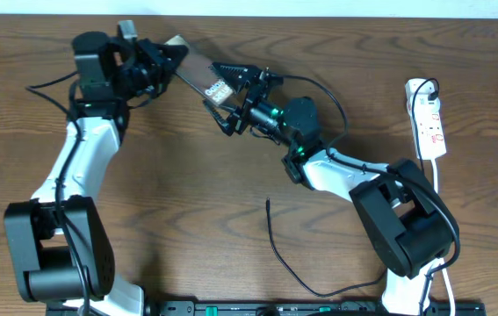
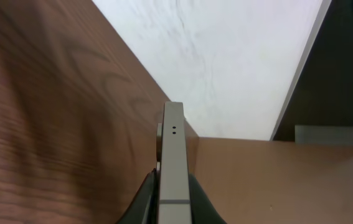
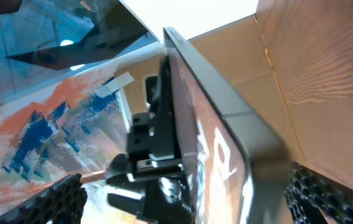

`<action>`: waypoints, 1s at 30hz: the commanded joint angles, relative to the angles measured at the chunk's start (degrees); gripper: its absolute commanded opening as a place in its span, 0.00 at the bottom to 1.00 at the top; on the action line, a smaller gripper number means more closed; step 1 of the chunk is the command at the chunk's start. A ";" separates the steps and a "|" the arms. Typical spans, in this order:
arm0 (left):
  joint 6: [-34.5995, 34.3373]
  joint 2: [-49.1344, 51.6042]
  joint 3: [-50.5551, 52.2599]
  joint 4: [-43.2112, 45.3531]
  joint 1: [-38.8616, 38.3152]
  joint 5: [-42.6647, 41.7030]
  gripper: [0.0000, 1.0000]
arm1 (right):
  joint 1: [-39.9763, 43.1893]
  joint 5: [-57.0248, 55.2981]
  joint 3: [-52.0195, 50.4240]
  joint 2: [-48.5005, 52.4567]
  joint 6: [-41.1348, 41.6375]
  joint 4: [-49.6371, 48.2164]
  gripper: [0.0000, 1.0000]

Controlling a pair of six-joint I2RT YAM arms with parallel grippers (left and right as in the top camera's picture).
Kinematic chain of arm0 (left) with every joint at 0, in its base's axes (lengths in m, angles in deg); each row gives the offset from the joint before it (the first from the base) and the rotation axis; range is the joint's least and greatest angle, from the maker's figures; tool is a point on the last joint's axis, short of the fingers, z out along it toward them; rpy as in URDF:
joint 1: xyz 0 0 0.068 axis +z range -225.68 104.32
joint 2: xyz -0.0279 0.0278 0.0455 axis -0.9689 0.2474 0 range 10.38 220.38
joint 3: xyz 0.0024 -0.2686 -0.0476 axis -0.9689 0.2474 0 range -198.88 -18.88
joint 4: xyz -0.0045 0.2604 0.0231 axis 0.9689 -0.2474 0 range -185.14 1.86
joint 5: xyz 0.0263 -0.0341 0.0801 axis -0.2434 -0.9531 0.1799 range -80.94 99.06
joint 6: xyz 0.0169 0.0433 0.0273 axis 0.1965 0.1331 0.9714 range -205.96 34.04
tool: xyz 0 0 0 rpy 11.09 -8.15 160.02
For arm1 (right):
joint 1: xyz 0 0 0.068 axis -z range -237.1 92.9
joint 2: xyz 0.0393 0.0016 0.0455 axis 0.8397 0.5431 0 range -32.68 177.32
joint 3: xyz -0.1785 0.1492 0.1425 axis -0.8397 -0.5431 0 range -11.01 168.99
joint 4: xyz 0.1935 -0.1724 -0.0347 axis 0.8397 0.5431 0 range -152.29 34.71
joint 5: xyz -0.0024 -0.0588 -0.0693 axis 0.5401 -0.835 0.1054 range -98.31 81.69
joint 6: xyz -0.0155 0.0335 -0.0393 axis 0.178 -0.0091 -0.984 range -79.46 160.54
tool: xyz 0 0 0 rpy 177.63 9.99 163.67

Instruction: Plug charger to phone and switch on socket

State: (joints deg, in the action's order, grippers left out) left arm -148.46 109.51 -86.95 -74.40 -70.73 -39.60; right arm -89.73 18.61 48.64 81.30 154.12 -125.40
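The phone [image 2: 174, 162] is clamped in the left gripper [image 1: 176, 60], left of centre, while the right gripper [image 1: 218, 93] has its fingers apart around the other end.

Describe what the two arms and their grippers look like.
The left arm and right arm match: white curved links between chunky black joint housings, with thin black cables running alongside. Each ends in a black gripper with tapered fingers, the left gripper and the right gripper. The right one's fingers show a honeycomb texture. Small green lights glow on the right arm.
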 commanded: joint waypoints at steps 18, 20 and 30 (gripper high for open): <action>1.05 -0.13 -0.50 6.49 23.41 -40.70 0.07 | 6.69 20.50 1.16 -0.39 -37.99 8.57 0.99; 1.01 -0.13 -0.50 7.69 23.69 -41.38 0.07 | 6.62 21.84 2.29 -0.39 -41.48 14.21 0.99; 1.01 -0.13 -0.50 9.16 23.69 -41.35 0.07 | 5.92 14.34 22.97 -0.39 -72.76 71.91 0.99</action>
State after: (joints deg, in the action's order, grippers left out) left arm -147.56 109.51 -86.93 -65.75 -47.23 -78.44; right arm -83.32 39.06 64.32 81.30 98.54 -64.29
